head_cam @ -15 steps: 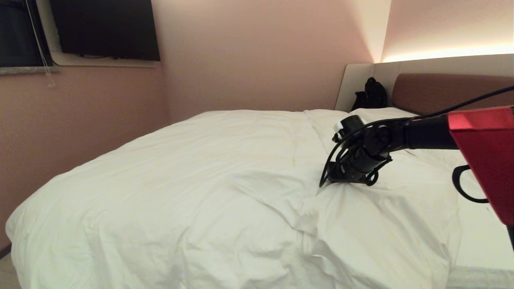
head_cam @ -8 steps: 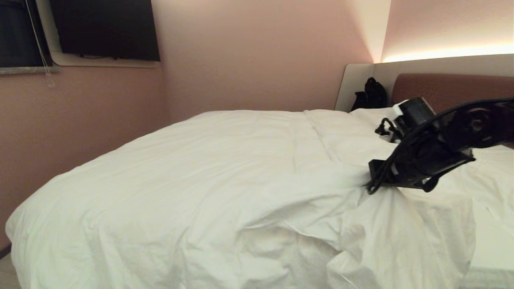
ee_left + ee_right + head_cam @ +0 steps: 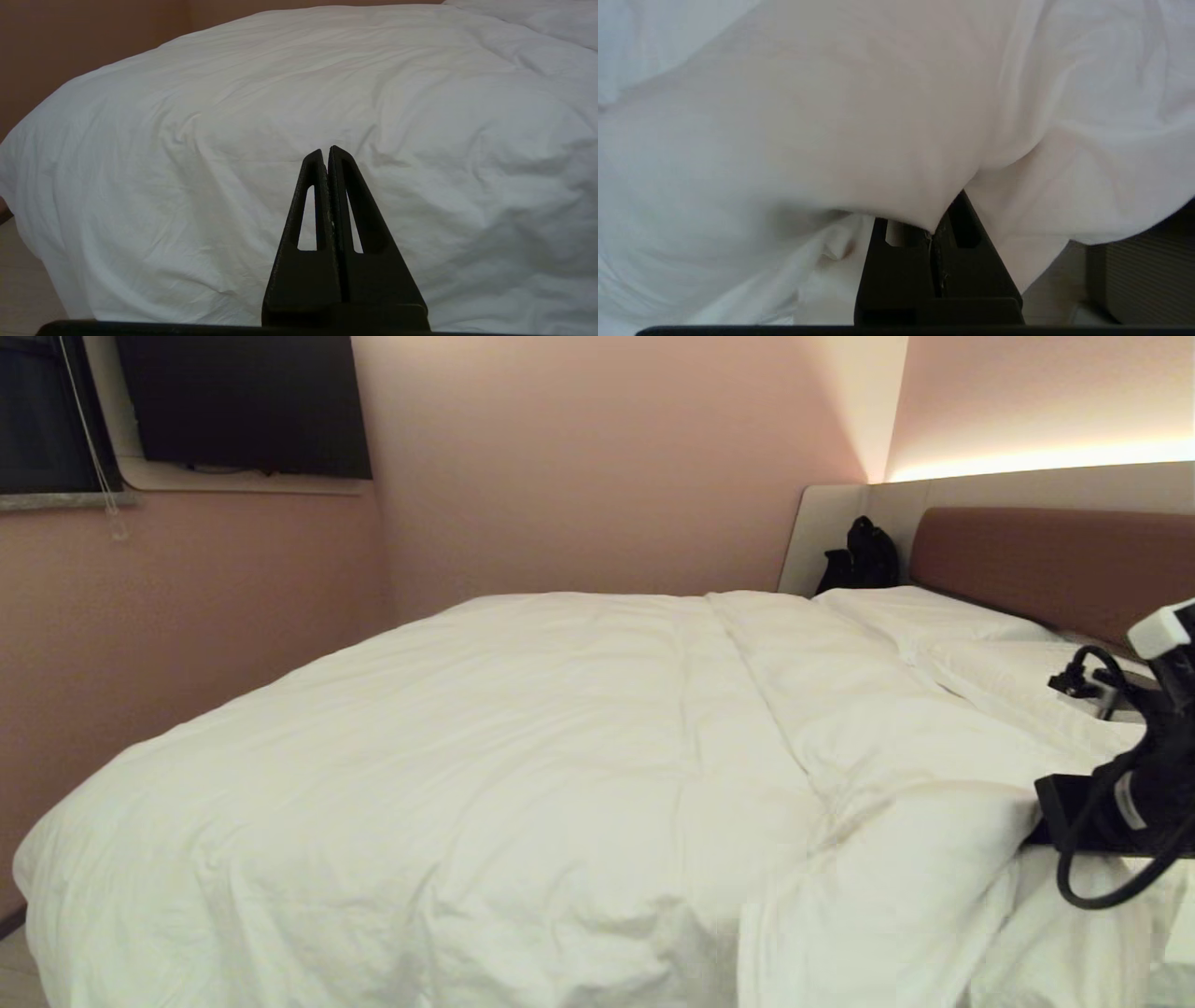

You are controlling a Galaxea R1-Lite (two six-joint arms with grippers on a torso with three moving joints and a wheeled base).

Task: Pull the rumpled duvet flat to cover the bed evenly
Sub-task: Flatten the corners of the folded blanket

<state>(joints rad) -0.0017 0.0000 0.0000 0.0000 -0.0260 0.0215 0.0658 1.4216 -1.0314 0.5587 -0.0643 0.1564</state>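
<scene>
Our right gripper holds its fingers clamped on a fold of the puffy white quilted duvet, at the right side of the wide low white-sheeted bed. Our left gripper keeps its fingers pressed together, holding nothing, clear of the duvet. The duvet covers most of the bed, bunched near our right gripper.

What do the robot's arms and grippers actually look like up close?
The left gripper is matte black: two long fingers that taper to a point, each with a slot-shaped cutout. The right gripper has the same black, cutout build. In the head view, the right arm is black, with looping black cables and a small white block on top.
</scene>
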